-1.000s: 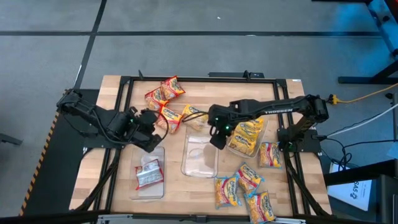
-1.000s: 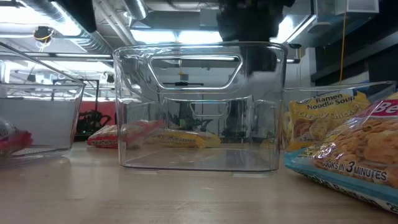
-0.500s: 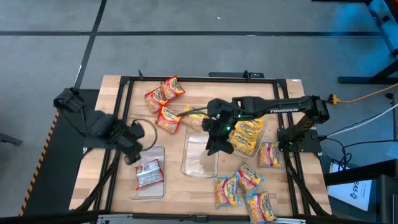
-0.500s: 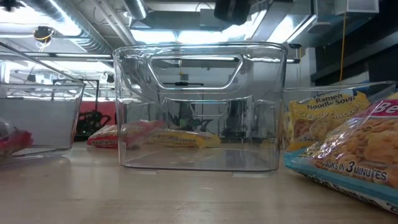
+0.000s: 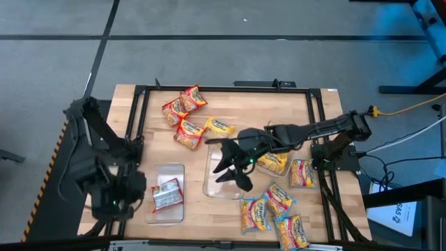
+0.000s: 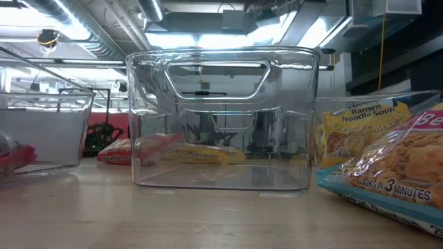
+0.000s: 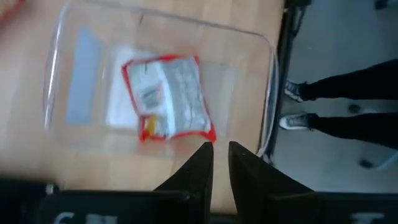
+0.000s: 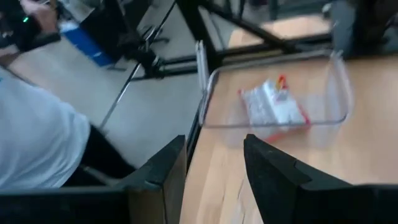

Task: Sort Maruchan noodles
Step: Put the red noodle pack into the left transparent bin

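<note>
Red packet [image 5: 167, 194] alone in left clear tray [image 5: 166, 167]; middle tray [image 5: 224, 189] bare.

Grey floor [image 5: 209, 49], overhead ductwork [image 6: 83, 28]

Wooden table [image 5: 150, 150]: trays [image 5: 224, 172], noodle packets [image 5: 267, 213]

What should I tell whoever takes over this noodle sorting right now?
Left gripper: slightly open, empty, at the table's left edge by the left tray.
Right gripper: open, empty, above the middle tray.
Done: one red packet lies in the left tray; yellow packets lie in the right tray. The middle tray looks empty.
Left: a loose far group of red and yellow packets, and a near-right group, all on the table.
</note>
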